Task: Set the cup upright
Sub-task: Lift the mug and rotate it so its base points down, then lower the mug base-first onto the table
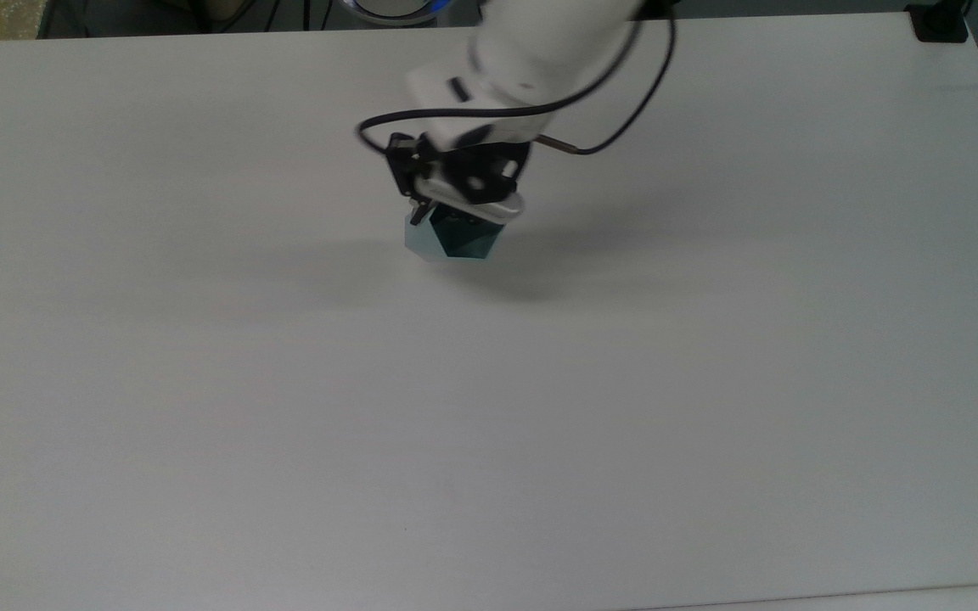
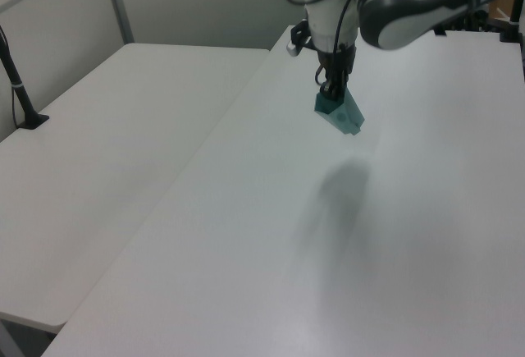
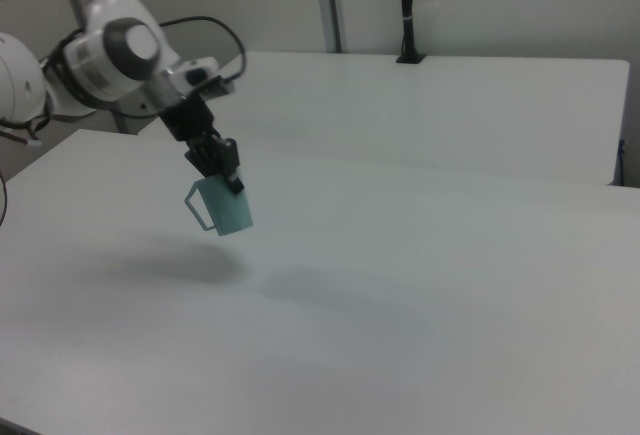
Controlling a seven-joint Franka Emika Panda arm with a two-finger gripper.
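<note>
Right view, left of centre: your gripper (image 3: 222,170) has its fingers clamped on the cup (image 3: 228,210) by the rim, holding it above the table (image 3: 420,295) so it can swing mouth-up.

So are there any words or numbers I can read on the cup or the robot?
None can be read. The cup has plain teal sides, and the white table is bare. The small dark marks on the arm's white wrist above the gripper are too blurred to read.
</note>
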